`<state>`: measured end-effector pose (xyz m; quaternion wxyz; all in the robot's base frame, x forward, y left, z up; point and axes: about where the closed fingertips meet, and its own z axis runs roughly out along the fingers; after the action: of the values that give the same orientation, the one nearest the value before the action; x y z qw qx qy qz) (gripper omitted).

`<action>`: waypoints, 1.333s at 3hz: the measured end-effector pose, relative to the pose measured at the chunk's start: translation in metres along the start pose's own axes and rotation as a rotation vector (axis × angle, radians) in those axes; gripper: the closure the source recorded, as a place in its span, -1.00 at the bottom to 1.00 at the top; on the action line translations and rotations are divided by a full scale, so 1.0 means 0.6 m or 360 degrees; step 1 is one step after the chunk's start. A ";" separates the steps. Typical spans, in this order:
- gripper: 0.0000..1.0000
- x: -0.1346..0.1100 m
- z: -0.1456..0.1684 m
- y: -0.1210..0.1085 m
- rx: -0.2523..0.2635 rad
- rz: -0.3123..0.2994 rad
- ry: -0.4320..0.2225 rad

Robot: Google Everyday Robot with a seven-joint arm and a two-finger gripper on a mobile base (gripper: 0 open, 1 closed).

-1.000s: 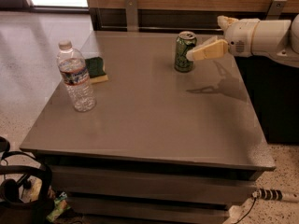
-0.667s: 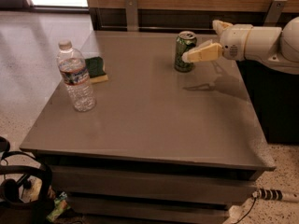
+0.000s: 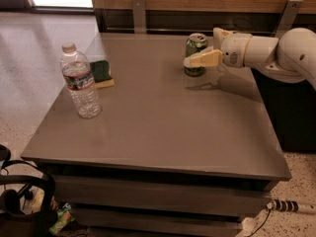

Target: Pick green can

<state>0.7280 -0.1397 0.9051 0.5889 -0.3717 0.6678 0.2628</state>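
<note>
The green can (image 3: 194,47) stands upright on the grey table (image 3: 158,117), at the far right side near the back edge. It has a silver top with a pull tab. My gripper (image 3: 201,47) reaches in from the right on a white arm (image 3: 276,51). It is open and straddles the can: the near cream finger (image 3: 203,59) crosses in front of the can's lower half, and the far finger (image 3: 217,32) sits to the right of it, in plain view. The can rests on the table.
A clear water bottle (image 3: 80,83) stands at the table's left. A flat green-and-yellow sponge (image 3: 101,73) lies behind it. A wooden wall with metal brackets (image 3: 139,11) runs behind the table. A dark bag (image 3: 24,201) and cables lie on the floor at lower left.
My gripper has moved left, further around the can. The near finger's tip now reaches the can's left edge. The can, bottle and sponge have not moved.
</note>
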 end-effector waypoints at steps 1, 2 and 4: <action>-1.00 0.016 0.024 0.005 -0.0042 0.0035 -0.0028; -0.58 0.035 0.042 0.014 -0.0062 0.0075 -0.0068; 0.67 0.031 0.050 0.020 -0.0078 0.0070 -0.0065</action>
<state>0.7354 -0.1121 0.8808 0.5871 -0.3658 0.6571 0.2995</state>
